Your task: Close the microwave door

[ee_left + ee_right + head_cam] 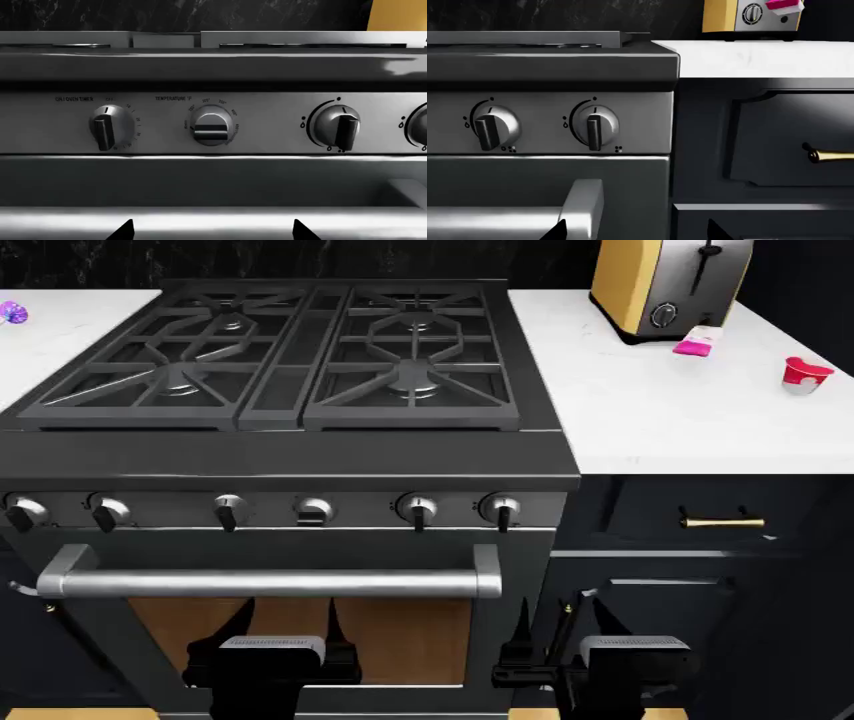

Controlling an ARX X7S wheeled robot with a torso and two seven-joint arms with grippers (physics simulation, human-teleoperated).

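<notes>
Currently no microwave is in view; you face the stove [287,360]. Both tools, left tool [271,665] and right tool [587,665], hang low with fingers apart, empty. Turn the head to locate the door first.

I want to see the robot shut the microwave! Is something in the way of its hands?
Can't tell, because no microwave shows in any view. Both hands, left and right, hang low in front of the stove, facing its knobs and oven handle. The robot must find the microwave first.
</notes>
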